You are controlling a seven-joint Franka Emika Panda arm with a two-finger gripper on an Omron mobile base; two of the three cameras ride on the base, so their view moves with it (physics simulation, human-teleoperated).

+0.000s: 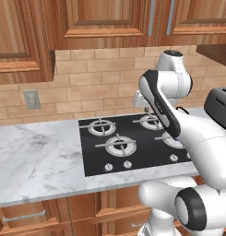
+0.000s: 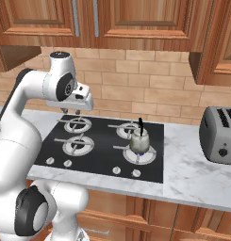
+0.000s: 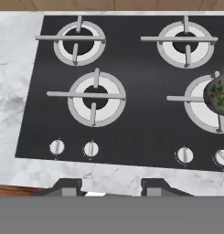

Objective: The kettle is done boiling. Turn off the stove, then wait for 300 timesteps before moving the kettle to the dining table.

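Toaster (image 2: 218,134) on marble counter (image 1: 36,156); wall outlet (image 1: 32,98).

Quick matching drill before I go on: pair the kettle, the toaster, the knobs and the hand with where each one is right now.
Things:
1. kettle
2. toaster
3. knobs
4. hand

Places:
A. along the stove's front edge
B. on the marble counter, right of the stove
C. on the front right burner
D. raised near the stove's front edge, left of centre

Pairs: 1-C, 2-B, 3-A, 4-D
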